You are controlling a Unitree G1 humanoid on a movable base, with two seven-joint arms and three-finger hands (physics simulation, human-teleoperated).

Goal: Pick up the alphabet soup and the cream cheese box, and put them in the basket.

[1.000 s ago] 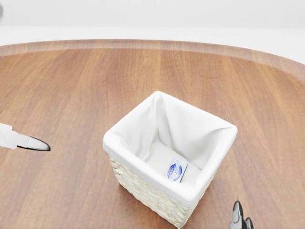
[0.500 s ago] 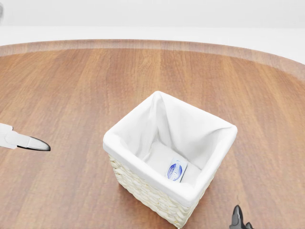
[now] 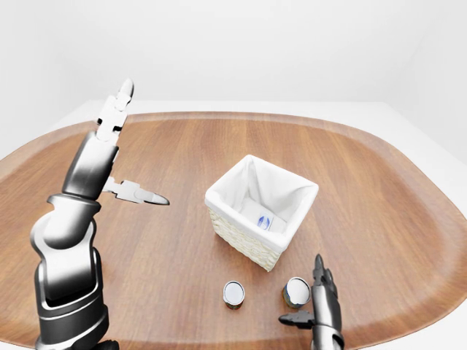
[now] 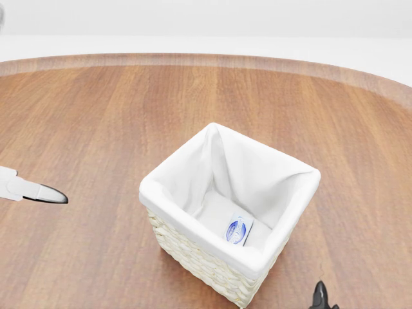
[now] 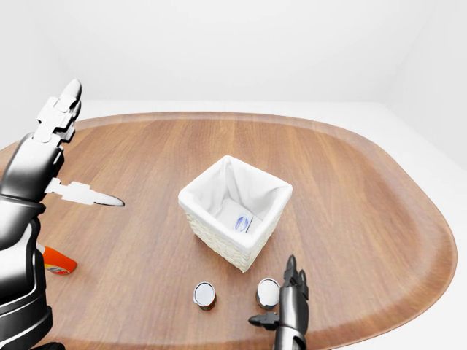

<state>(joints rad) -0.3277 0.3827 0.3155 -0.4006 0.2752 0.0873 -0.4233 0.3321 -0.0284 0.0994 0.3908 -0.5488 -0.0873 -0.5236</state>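
Note:
The wicker basket (image 3: 252, 242) with a white cloth lining stands at the middle of the round wooden table. A small white box with a blue logo, the cream cheese box (image 4: 237, 230), lies on its floor. Two small cans lie on the table below the basket in the left-eye view, one on the left (image 3: 233, 294) and one on the right (image 3: 297, 292). I cannot tell which is the alphabet soup. My right hand (image 3: 315, 288) is open, its fingers right of the right can and its thumb below it. My left hand (image 3: 142, 146) is open and raised, left of the basket.
An orange-red object (image 5: 57, 260) lies at the left of the right-eye view, partly hidden by my left arm. The table's edge (image 3: 408, 321) curves close behind my right hand. Bare wood (image 3: 350, 168) lies above and right of the basket.
In the head view my right hand's fingertips have sunk lower toward the bottom edge. The left hand, basket and box have not moved.

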